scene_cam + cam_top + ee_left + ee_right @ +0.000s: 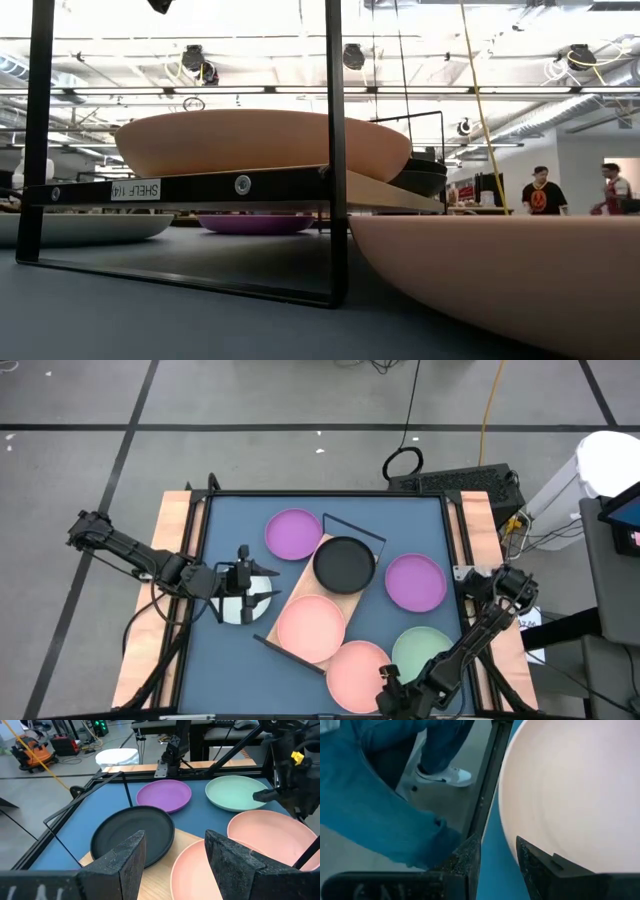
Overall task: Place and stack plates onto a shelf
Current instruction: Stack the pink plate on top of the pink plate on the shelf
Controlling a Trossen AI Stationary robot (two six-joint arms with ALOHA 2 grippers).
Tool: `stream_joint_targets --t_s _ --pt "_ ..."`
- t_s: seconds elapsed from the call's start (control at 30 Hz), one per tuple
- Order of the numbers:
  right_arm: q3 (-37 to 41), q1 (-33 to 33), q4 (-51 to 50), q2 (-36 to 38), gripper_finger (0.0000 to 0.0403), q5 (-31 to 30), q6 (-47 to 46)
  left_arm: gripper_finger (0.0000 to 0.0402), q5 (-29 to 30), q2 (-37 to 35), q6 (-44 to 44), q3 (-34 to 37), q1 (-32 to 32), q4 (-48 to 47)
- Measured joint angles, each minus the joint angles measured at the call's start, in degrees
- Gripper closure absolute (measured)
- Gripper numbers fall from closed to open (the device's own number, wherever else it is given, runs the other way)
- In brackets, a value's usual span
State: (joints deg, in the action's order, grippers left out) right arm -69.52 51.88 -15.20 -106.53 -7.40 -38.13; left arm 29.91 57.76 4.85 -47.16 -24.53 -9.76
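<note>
The wooden shelf lies slantwise mid-table. On its board rest a black plate and a pink plate. Directly on the mat lie two purple plates, a pale green plate and a second pink plate. My left gripper is open above a white-grey plate, left of the shelf. My right gripper is open at the near pink plate's near edge, one finger on either side of its rim. My right gripper straddles the near rim of the pink plate on the mat: one finger over the plate's inside, the other outside over the mat. The plate lies flat. Whether either finger touches it, I cannot tell.
A black frame and wooden side strips border the blue mat. A person's legs in jeans stand just beyond the table's near edge. People walk in the room behind. Bare mat shows at the far left and near left.
</note>
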Motion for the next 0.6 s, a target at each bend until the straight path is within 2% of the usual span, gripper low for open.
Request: stream_joint_targets --t_s 0.23,0.47,0.6 --pt "0.0 -0.02 -0.09 -2.47 0.0323 -0.24 5.46 0.0192 0.0 0.0 1.08 0.0 -0.01 -0.22" --pt "-0.01 -0.03 0.49 -1.5 0.0392 -0.49 9.53 0.0192 0.0 0.0 1.33 0.0 0.01 -0.37" --pt "-0.01 -0.04 0.35 -0.19 0.0393 -0.58 9.71 0.0192 0.0 0.0 1.3 0.0 0.02 -0.37"
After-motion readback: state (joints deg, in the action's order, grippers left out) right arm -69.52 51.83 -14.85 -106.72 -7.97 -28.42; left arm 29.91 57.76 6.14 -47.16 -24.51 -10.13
